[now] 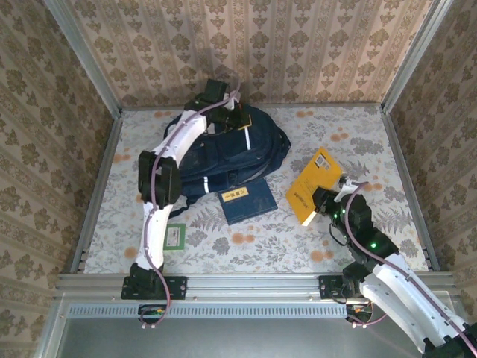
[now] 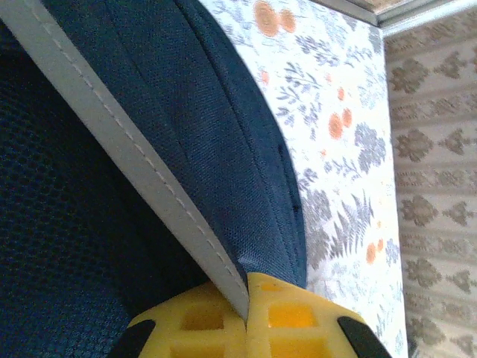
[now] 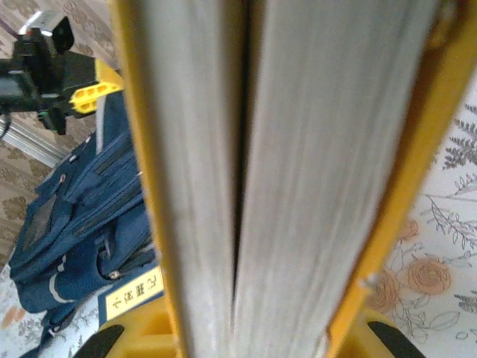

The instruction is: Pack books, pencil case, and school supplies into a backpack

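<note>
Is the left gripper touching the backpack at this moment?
Touching. The left wrist view shows the left gripper clamped on the backpack, with its grey-white edge strip running straight in between the two yellow jaws.

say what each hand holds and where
Left hand: dark navy fabric backpack, by its grey-trimmed rim; right hand: thick orange-yellow book, by its near edge.

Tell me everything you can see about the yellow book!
The yellow book is thick, with an orange-yellow cover and a white barcode label near its far corner. It sits right of the backpack, apart from it, turned cornerwise over the flowery table. The right gripper is shut on its near edge. From the right wrist, you see pale grey page edges with a dark slit down the middle and yellow cover on both sides. Whether it touches the table I cannot tell.
</note>
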You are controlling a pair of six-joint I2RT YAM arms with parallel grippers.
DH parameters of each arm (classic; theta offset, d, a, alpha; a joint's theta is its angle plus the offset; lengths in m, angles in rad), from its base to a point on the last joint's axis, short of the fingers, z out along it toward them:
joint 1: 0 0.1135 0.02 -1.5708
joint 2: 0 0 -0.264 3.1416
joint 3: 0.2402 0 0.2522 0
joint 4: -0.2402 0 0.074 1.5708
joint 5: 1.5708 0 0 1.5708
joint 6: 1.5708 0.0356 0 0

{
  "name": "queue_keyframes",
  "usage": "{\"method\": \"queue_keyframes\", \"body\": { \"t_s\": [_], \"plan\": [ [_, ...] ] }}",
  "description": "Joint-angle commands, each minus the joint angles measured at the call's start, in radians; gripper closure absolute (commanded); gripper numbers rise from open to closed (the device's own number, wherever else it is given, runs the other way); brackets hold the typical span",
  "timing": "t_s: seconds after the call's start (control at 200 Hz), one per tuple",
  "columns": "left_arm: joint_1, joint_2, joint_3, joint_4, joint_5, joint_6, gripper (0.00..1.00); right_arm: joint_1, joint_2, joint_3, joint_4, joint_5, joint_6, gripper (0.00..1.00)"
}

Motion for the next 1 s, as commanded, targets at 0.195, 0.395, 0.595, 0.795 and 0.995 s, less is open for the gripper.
{"method": "queue_keyframes", "body": {
  "t_s": [0.195, 0.395, 0.595, 0.795, 0.995],
  "plan": [
    [0.013, -0.276, 0.106, -0.211, 0.198, 0.231, 1.00, -0.005, -0.012, 0.085, 0.228, 0.027, 0.003, 1.00],
    [0.036, -0.359, 0.063, -0.208, 0.289, 0.255, 1.00, -0.005, 0.070, 0.099, 0.377, 0.019, 0.086, 1.00],
    [0.074, -0.416, -0.088, 0.035, 0.465, 0.119, 1.00, -0.006, 0.168, 0.091, 0.548, 0.021, 0.207, 1.00],
    [0.071, -0.376, -0.057, 0.078, 0.532, 0.083, 1.00, -0.004, 0.328, 0.097, 0.693, 0.029, 0.368, 1.00],
    [0.071, -0.360, -0.038, 0.112, 0.551, 0.048, 1.00, -0.003, 0.516, 0.137, 0.862, 0.013, 0.438, 1.00]
  ]
}}
